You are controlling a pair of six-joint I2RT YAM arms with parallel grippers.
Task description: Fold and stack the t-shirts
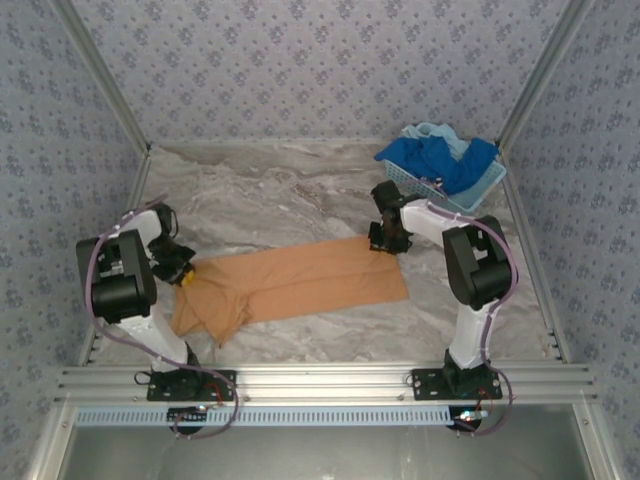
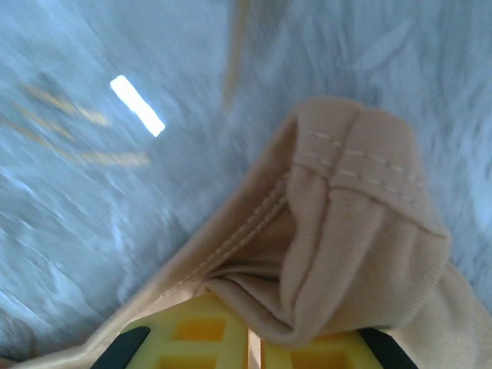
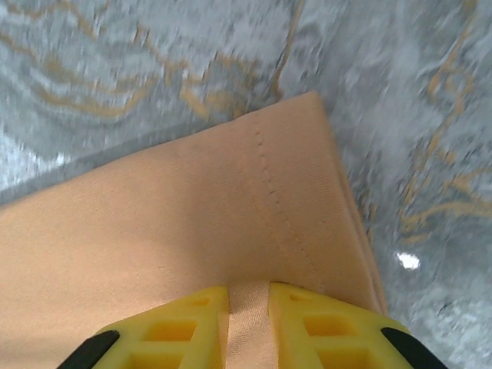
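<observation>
As left gripper (image 2: pixel 254 347) pinches one end of the orange-tan t-shirt (image 1: pixel 300 285) and right gripper's fingers stand apart over the other, I judge folding begins; next, lift evenly.

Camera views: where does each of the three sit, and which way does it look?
Top external: above and behind, looking down on the grey marbled table, orange-tan cloth t-shirt, left arm, right arm.
Left wrist: on the left arm, looking past its yellow fingers at bunched shirt cloth.
Right wrist: on the right arm, past its yellow fingers at the flat stitched hem.
Shared: the same shirt.
</observation>
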